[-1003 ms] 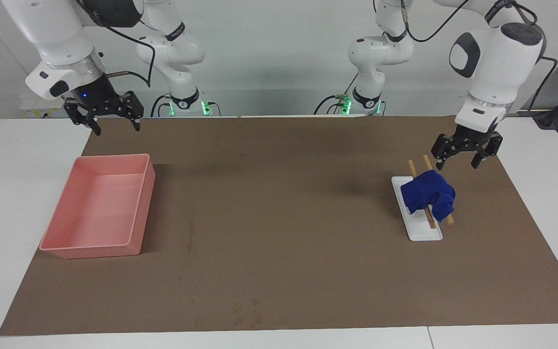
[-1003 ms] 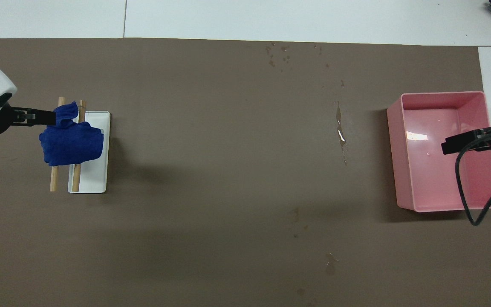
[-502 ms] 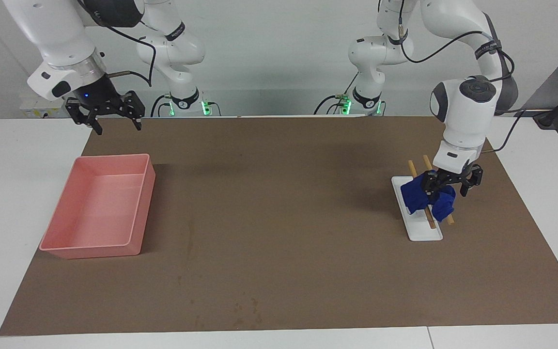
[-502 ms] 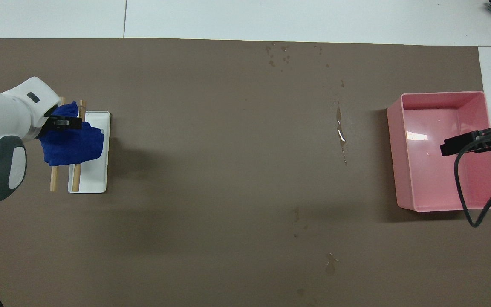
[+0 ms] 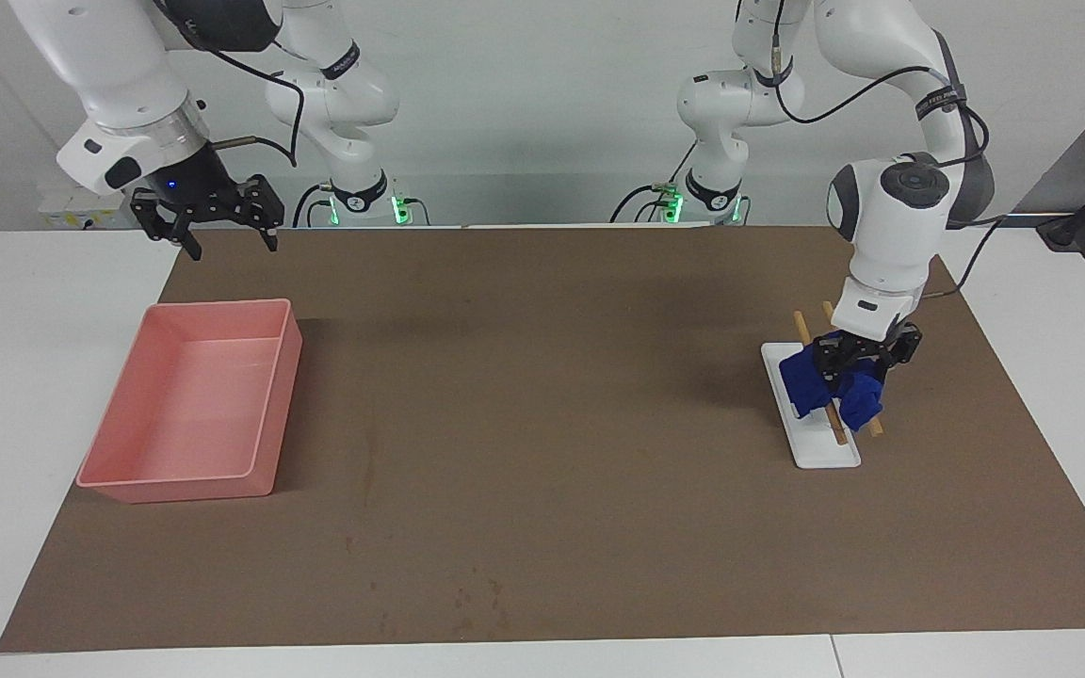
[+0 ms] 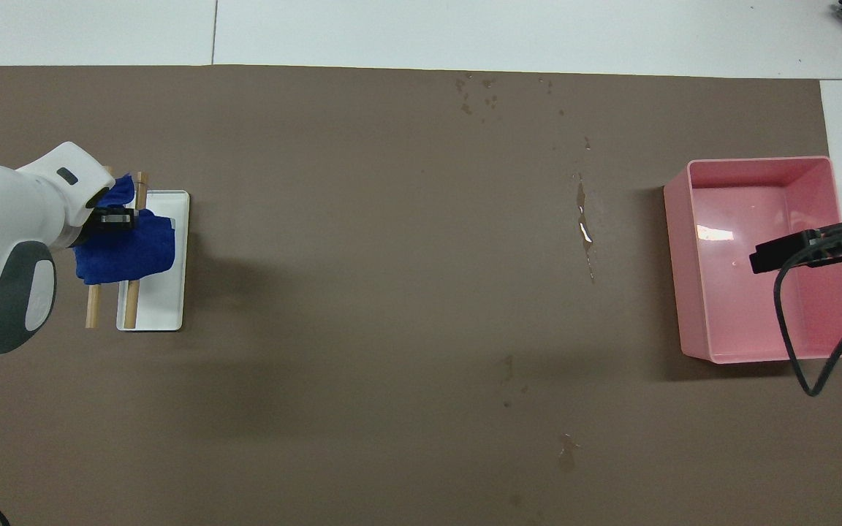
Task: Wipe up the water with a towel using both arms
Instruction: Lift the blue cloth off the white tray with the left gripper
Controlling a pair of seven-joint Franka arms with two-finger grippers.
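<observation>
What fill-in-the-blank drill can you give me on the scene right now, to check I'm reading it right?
1. The towel is draped over two wooden ____ on the white tray.
2. The left gripper is down at the ____.
3. The right gripper, waiting in the air, has its fingers ____.
4. The bin at the right arm's end of the table is ____ in colour.

Missing words: rods; towel; open; pink
</observation>
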